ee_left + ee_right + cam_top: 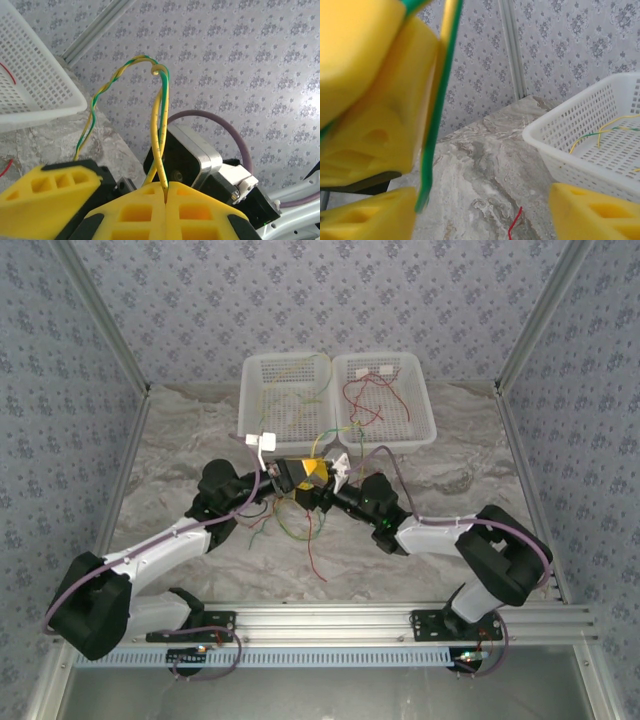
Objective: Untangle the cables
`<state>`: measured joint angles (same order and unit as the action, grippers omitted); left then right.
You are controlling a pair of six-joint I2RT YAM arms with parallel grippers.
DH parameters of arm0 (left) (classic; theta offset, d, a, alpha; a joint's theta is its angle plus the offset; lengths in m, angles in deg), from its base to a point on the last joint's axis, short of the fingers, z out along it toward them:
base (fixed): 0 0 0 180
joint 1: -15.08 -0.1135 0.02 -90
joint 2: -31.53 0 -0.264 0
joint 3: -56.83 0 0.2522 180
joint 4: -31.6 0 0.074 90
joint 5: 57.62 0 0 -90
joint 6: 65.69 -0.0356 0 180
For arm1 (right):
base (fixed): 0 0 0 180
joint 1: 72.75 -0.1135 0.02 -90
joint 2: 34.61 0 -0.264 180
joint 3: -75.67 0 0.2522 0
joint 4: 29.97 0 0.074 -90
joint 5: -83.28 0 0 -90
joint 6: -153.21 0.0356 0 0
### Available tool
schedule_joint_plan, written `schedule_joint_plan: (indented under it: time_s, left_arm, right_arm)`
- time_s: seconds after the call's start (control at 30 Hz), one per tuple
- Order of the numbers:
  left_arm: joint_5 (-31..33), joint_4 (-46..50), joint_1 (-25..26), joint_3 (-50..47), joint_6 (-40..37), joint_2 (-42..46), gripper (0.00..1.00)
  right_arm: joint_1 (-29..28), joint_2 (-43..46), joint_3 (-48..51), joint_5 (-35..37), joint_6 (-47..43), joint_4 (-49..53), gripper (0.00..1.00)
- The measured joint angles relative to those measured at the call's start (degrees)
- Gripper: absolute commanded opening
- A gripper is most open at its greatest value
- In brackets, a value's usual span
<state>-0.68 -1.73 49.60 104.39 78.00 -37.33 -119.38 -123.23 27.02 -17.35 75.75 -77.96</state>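
Step in hand: pulling 1 strand group out of the tangle, mid-bench. The left end effector (166, 189) is clamped tight on the yellow-green pair (161, 125), which stands up twisted above it. The right end effector (480, 202) stands wide, with that pair running just beside 1 of its fingers (365, 215), not gripped.

The other cables (300, 525) lie loose on the bench (180, 455) under the 2 wrists. More strands sit in the yellow-strand basket (246, 410) and the red-strand basket (427, 410).

Next, my guess: the right closes on the pair near the left's hold, then the 2 draw apart.

Room: open bench either side and toward the near rail. The basket rims are close behind and the wrists are almost touching, so pull sideways.
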Motion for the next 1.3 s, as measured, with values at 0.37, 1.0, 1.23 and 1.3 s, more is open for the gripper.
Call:
schedule_joint_plan:
  time_s: [0.37,1.0,1.23,1.3]
  left_arm:
    - [1.25,9.16,-8.72,-4.02,-3.04,9.51,0.0]
    - [11.67,39.52,-16.13,2.45,-20.26,18.78,0.0]
    - [18.45,42.36,-22.36,6.69,-21.88,19.98,0.0]
    - [22.45,44.06,-25.99,6.99,-21.97,20.55,0.0]
  right_arm:
    - [1.16,10.01,1.44,-2.6,-4.72,8.85,0.0]
    - [24.24,27.93,-6.71,-23.98,11.08,42.56,0.0]
    - [32.89,31.28,-11.02,-21.0,13.27,49.79,0.0]
    - [36.09,32.54,-11.69,-18.51,13.44,51.47,0.0]
